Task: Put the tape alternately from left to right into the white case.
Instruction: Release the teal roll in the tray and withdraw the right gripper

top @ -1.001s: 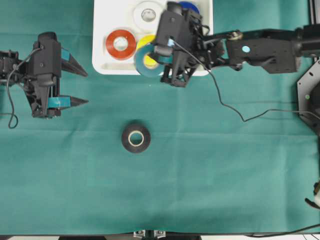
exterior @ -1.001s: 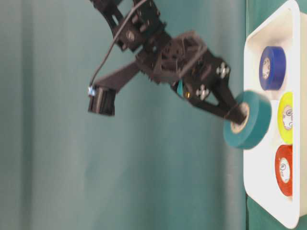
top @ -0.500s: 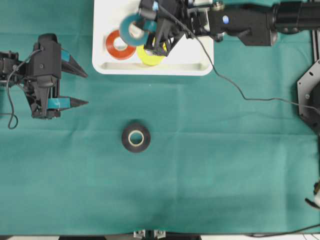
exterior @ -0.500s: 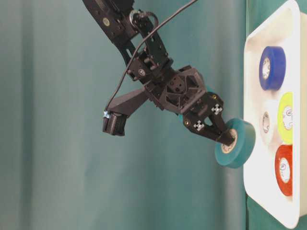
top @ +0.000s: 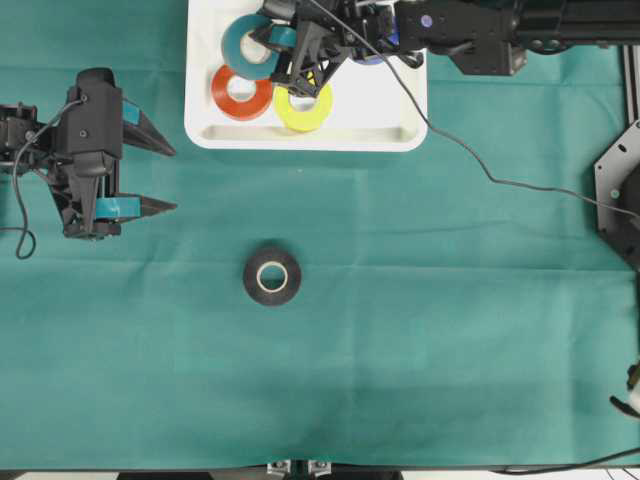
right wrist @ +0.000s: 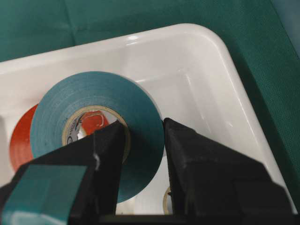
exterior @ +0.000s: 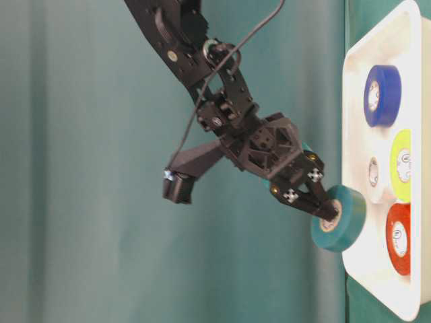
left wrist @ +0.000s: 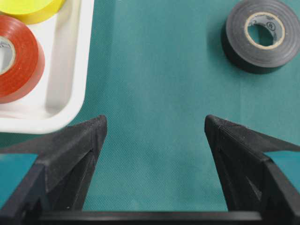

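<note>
My right gripper (right wrist: 144, 129) is shut on the teal tape (right wrist: 140, 108), with one finger through its core and the other on its outer face. It holds the roll tilted over the back left part of the white case (top: 400, 120), well above its floor in the table-level view. Red tape (top: 240, 92) and yellow tape (top: 303, 105) lie in the case. Blue tape (exterior: 382, 95) and white tape (exterior: 374, 171) lie there too. Black tape (top: 271, 277) lies flat on the green cloth. My left gripper (top: 176, 178) hovers open and holds nothing, left of the case.
The right arm (top: 480, 30) reaches across the back of the case and its cable (top: 470, 165) trails over the cloth. In the left wrist view the case's corner (left wrist: 70, 93) is just ahead of the left finger, and the black tape (left wrist: 262, 35) is ahead to the right.
My right gripper has carried the teal tape from the case's front edge leftward and back over the case, and lower toward its floor. The left arm and the black tape have not moved.
</note>
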Controlling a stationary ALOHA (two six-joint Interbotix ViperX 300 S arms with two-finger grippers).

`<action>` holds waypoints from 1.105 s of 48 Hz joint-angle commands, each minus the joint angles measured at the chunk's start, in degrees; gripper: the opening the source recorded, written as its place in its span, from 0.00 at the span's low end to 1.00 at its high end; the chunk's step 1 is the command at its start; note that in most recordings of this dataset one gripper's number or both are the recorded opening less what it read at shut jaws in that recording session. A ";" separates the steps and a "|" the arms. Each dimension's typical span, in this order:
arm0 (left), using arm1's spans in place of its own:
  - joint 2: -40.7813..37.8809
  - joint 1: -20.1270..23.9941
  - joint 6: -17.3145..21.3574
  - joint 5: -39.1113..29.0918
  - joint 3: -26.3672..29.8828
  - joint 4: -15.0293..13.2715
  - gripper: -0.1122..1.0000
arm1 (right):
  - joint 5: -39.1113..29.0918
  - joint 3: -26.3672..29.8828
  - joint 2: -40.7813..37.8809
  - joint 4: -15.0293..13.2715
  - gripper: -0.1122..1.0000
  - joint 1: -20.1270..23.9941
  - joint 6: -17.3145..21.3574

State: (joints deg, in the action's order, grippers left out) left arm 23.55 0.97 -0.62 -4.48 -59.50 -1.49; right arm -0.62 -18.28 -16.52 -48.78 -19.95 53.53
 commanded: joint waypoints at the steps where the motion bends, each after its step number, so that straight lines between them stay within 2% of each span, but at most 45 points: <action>1: 0.53 -0.18 0.00 0.26 0.44 -0.09 0.87 | 0.35 2.02 0.62 -0.18 0.33 -0.44 -0.18; 24: 0.44 -0.18 0.00 0.26 0.44 -0.09 0.87 | 0.53 2.72 0.18 -0.18 0.33 -0.88 -0.18; 34: 0.44 -0.18 0.00 0.26 0.44 -0.09 0.87 | 0.53 2.90 0.18 -1.41 0.33 -0.88 -0.18; 53: 0.26 -0.18 0.00 0.26 0.44 -0.09 0.87 | 0.00 3.52 -0.88 -1.49 0.35 -0.88 0.00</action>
State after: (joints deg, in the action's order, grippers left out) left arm 23.55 0.97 -0.70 -4.48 -59.50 -1.58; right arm -0.79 -16.26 -18.54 -50.19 -20.65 53.44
